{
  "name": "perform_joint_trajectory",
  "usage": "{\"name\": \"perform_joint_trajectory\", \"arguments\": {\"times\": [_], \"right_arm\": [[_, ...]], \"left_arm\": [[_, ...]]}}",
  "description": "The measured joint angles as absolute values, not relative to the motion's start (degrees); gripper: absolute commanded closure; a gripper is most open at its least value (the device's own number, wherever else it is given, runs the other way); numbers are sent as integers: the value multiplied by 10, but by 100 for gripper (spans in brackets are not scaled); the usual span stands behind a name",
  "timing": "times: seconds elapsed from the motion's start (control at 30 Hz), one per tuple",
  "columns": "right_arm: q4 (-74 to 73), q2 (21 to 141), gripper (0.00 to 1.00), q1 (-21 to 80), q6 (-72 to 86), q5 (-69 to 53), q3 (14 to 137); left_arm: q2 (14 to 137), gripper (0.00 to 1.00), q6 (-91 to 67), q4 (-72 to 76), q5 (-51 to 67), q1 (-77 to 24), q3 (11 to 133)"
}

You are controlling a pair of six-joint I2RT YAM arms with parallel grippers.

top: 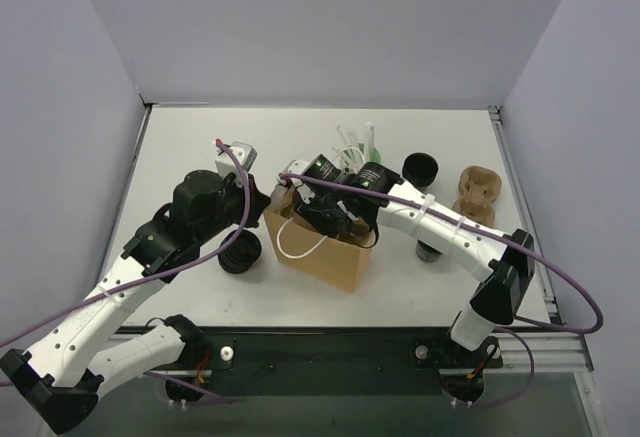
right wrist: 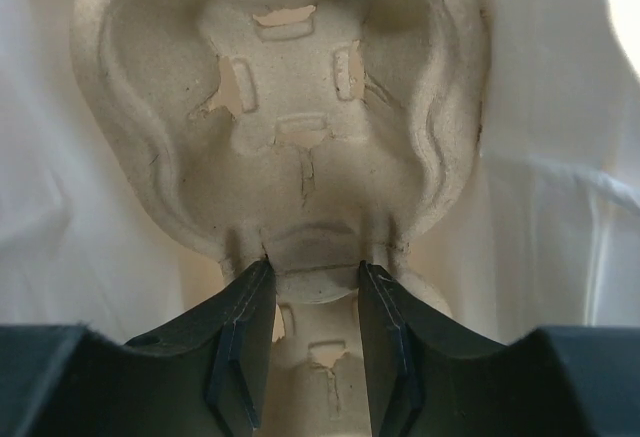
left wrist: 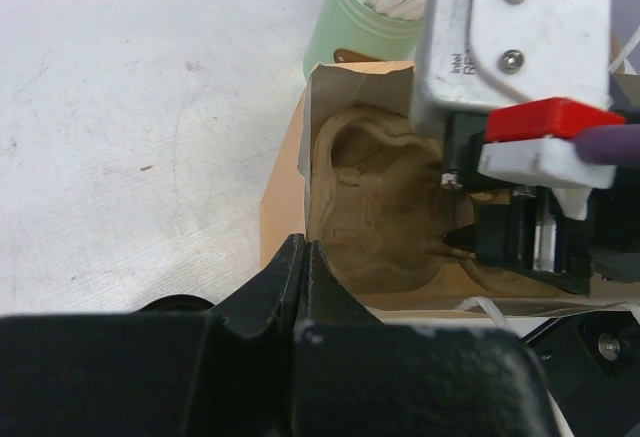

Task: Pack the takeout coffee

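Right hand (right wrist: 312, 292) is down inside the paper bag (top: 322, 257), its two fingers pinching the middle tab of the cardboard cup tray (right wrist: 280, 87), which lies flat on the bag's bottom with its wells facing up. Left hand (left wrist: 303, 257) sits at the bag's rim on the left of the frame, fingers pressed tight together; whether any paper is caught between them, I can't tell. The bag stands upright and open in the centre of the desk (top: 190, 157). The coffee cup (top: 420, 169), black with its lid on, stands on the desk up and to the right of the bag, outside it and apart from both hands. The green cup (top: 360, 149) with white straws stands just behind the bag. A stack of black lids (top: 240, 253) sits at the bag's lower left, and spare trays (top: 475, 193) lie at far right.
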State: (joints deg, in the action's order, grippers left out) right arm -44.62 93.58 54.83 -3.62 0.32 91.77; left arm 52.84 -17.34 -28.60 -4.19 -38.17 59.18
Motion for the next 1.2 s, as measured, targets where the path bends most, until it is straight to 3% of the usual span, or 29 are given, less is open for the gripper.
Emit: {"name": "perform_joint_trajectory", "arguments": {"times": [0.2, 0.3, 0.37, 0.4, 0.57, 0.63, 0.97, 1.2], "right_arm": [[-455, 956, 74, 548, -29, 8, 920], [-455, 968, 63, 548, -26, 9, 921], [-455, 976, 51, 548, -24, 10, 921], [-455, 980, 48, 548, -21, 11, 921], [-456, 981, 26, 547, -12, 17, 925], [-455, 980, 22, 545, -9, 18, 935], [-453, 923, 23, 540, 16, 23, 962], [-453, 882, 23, 536, 59, 19, 990]], "left_arm": [[528, 100, -174, -284, -33, -382, 592], [528, 98, -174, -280, -26, -382, 588], [528, 86, -176, -276, -24, -382, 587], [527, 74, -177, -274, -22, -382, 585], [522, 63, -184, -276, -19, -382, 579], [522, 59, -186, -277, -19, -382, 579], [519, 43, -187, -302, -32, -382, 582], [525, 38, -174, -328, -38, -382, 635]]}}
